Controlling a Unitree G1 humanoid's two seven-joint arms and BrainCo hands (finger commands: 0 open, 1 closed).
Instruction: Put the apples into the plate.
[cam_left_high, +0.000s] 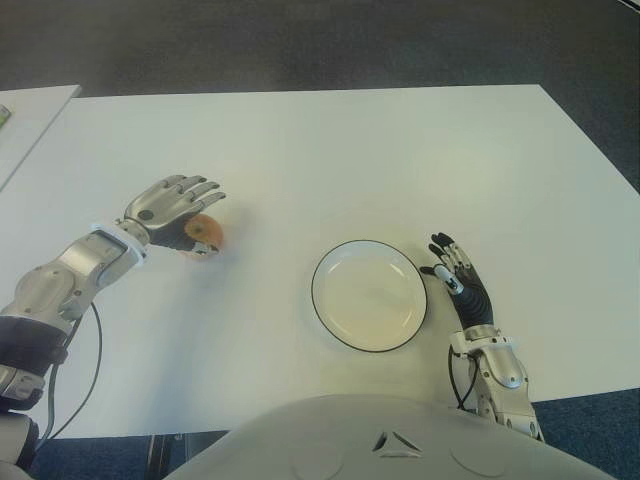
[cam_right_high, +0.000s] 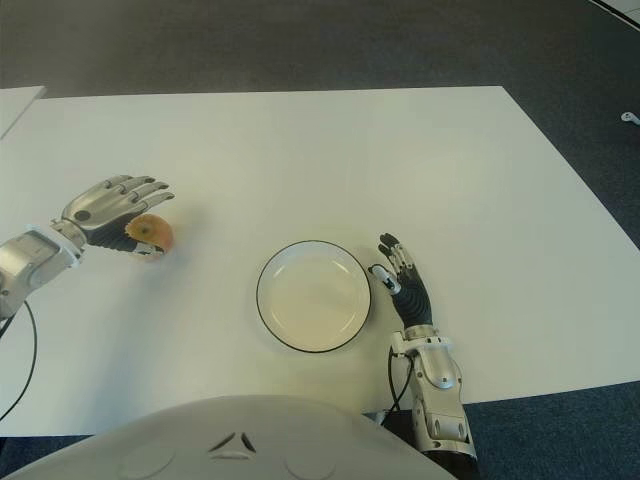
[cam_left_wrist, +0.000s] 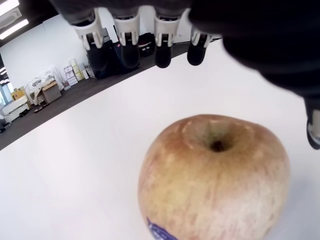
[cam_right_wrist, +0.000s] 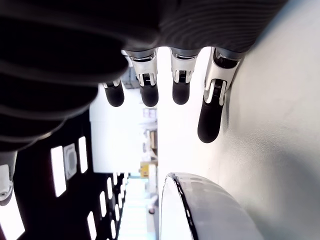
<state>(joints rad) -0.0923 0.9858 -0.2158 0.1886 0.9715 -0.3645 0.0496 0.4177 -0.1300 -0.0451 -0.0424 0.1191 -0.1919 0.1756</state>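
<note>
A yellow-red apple (cam_left_high: 207, 234) with a blue sticker (cam_left_wrist: 162, 231) sits on the white table (cam_left_high: 330, 150), left of centre. My left hand (cam_left_high: 172, 208) hovers over it with its fingers (cam_left_wrist: 162, 50) stretched out above the fruit, not closed on it. The white plate (cam_left_high: 368, 295) with a dark rim (cam_right_wrist: 182, 200) lies near the table's front edge and holds nothing. My right hand (cam_left_high: 458, 280) shows just right of the plate, fingers (cam_right_wrist: 210, 117) extended flat.
A second white table's corner (cam_left_high: 25, 115) shows at the far left. Dark carpet (cam_left_high: 300, 40) lies beyond the table's far edge. A black cable (cam_left_high: 85, 370) hangs from my left arm.
</note>
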